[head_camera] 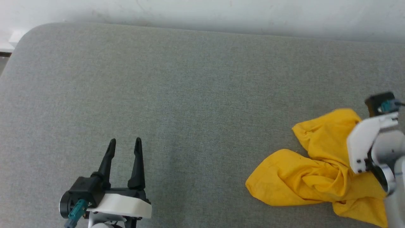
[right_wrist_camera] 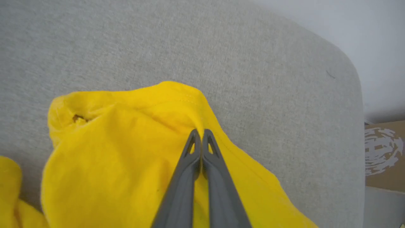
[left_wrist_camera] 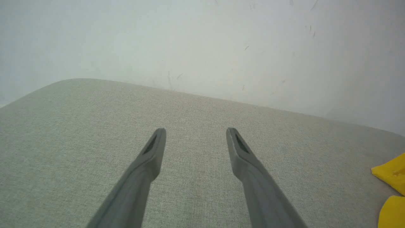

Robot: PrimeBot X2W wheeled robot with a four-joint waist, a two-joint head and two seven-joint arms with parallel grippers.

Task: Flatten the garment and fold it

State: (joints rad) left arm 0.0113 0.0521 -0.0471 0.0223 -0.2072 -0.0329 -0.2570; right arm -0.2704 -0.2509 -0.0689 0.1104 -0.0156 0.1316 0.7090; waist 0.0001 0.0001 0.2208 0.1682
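- My desk (head_camera: 190,79) is a flat surface covered in grey woven fabric, with rounded corners. Its far edge lies against a pale, lightly scuffed wall (left_wrist_camera: 202,41).
- The garment (head_camera: 303,180), bright yellow, lies crumpled in a twisted heap on the desk's right side, toward the near edge.
- My right tool (right_wrist_camera: 201,131) is closed, its two dark fingers pinched together on a raised fold of the garment beside a stitched hem.
- My left tool (head_camera: 125,140) has its jaws spread wide and empty over bare fabric at the lower left, well apart from the garment.
- Past a rounded corner of the desk stands a brown cardboard box (right_wrist_camera: 384,152) with white markings.
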